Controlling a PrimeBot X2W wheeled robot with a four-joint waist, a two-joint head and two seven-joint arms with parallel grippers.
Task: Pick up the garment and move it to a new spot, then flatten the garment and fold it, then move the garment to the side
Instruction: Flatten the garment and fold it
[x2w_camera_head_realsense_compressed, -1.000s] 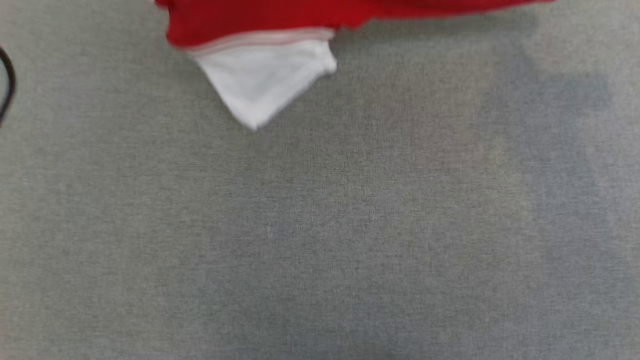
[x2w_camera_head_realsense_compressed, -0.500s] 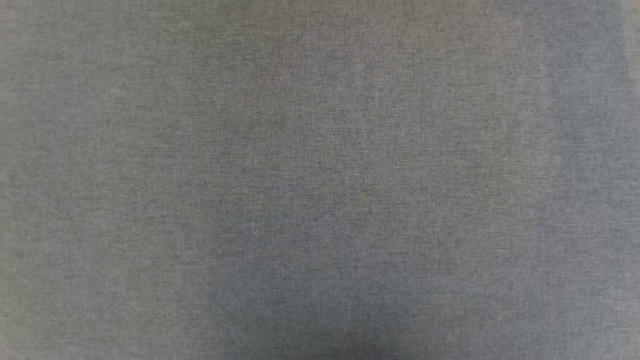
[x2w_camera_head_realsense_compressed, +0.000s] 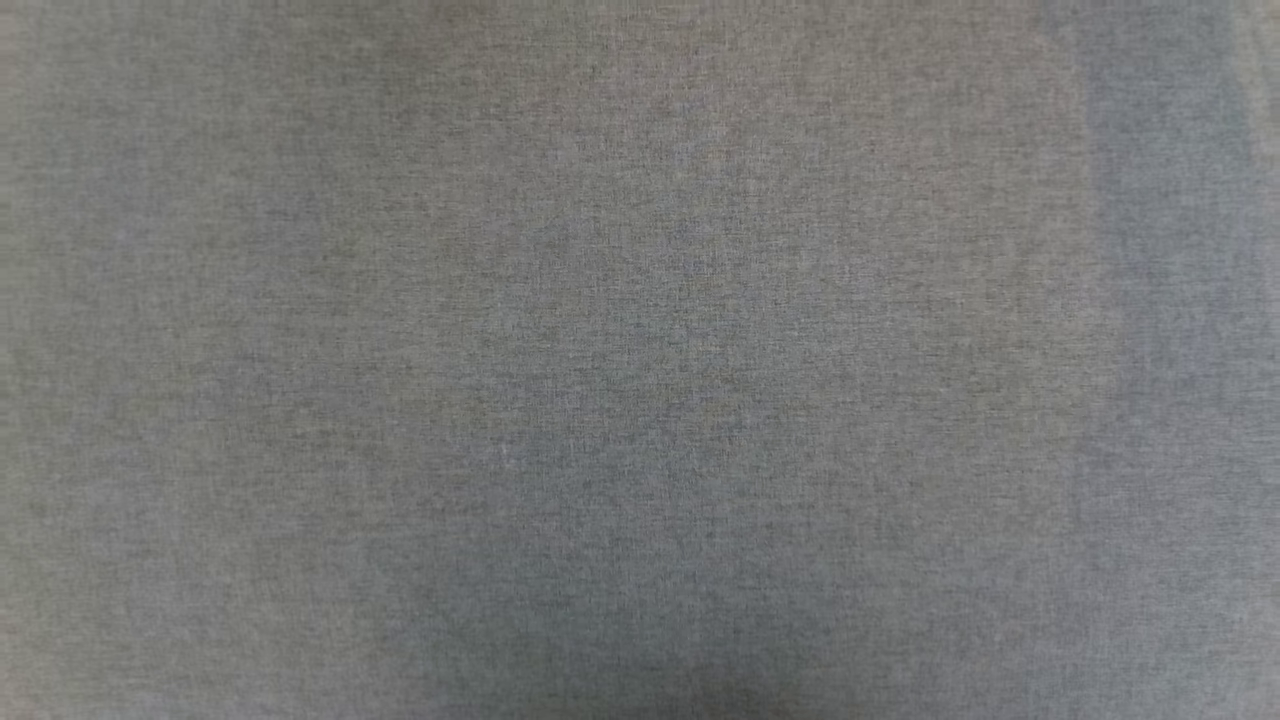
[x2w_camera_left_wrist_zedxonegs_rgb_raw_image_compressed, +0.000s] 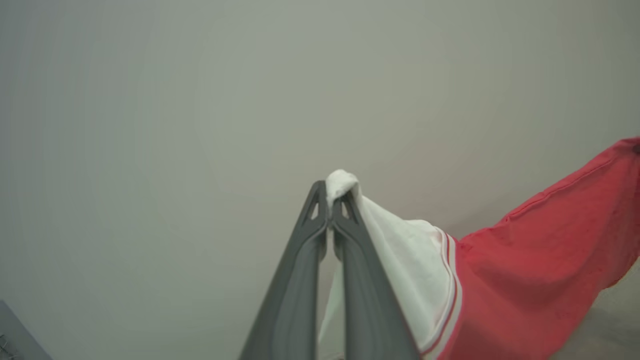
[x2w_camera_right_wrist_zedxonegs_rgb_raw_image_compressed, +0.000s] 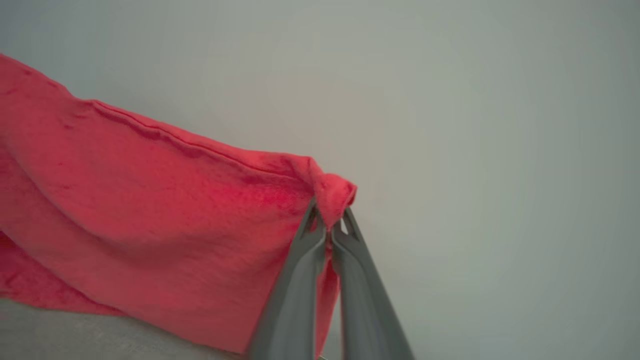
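Observation:
In the left wrist view my left gripper is shut on the tip of the garment's white sleeve. The striped trim and red body of the garment stretch away to the right of that view. My right gripper is shut on a bunched red corner of the garment in the right wrist view, and the red cloth hangs taut to the left and sags down toward the grey surface. The letters and the number are hidden.
The head view looks straight down on the grey woven tabletop, with a soft darker shadow band on its right side. A dark grey edge sits in the lower left corner of the left wrist view.
One second ago the red body and white sleeve lay along the top of the head view with a black cable at left. Both left the picture by half a second ago; since then it is steady.

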